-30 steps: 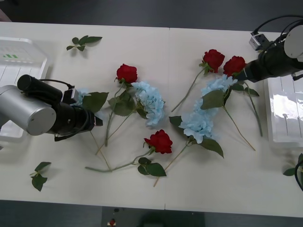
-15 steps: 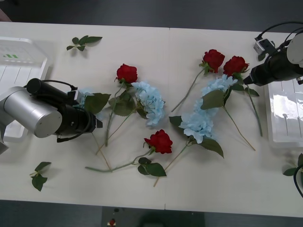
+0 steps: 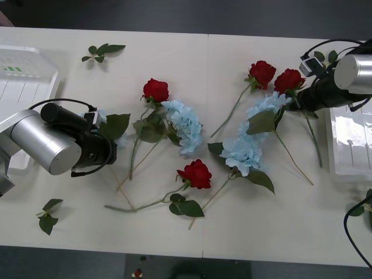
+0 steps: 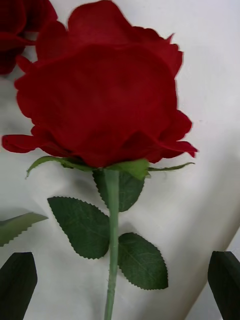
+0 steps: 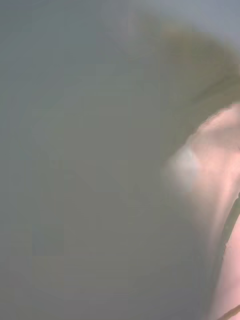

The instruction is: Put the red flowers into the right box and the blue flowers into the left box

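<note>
Red flowers [image 4: 102, 100] between open right gripper [image 4: 122, 287] fingers, stem unclamped.

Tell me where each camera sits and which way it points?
Front view: above the arms, looking down at the table; left arm and right arm show.
Right wrist view: on the right wrist, close on a red rose; its open fingers at the corners.
Left wrist view: on the left wrist; what it faces cannot be told.
Shared: front and right wrist views both show that rose.
</note>
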You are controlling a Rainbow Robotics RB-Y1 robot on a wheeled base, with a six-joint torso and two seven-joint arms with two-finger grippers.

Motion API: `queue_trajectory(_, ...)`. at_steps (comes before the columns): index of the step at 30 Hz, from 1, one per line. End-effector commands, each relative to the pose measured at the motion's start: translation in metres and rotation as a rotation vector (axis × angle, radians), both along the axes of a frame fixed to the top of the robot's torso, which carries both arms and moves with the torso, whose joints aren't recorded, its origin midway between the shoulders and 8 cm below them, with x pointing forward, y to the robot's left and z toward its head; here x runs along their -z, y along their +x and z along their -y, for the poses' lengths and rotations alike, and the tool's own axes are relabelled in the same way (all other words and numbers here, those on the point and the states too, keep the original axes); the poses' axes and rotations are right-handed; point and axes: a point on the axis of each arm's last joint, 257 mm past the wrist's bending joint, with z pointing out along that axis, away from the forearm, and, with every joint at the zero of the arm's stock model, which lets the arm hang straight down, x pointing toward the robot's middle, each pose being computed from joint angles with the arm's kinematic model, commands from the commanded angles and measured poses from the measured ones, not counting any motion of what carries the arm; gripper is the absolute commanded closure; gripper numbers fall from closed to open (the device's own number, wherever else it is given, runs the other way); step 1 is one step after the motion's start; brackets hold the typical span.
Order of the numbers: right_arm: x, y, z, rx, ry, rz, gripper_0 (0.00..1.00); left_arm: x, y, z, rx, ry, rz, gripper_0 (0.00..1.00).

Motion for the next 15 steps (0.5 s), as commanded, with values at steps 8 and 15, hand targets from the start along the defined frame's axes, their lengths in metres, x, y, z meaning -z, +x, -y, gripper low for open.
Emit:
queue_trajectory(8,-0.002,0.009,-0.02,-0.055,-0.026,0.011,0.0,-0.03,0.013,0.0,0.006,0.003,0.057,1.0)
queue_trajectory(15,0.006,0.007,-0.027,-0.062,-0.008,-0.001,0.0,-0.117,0.012,-0.04,0.017,0.089,0.139,1.0)
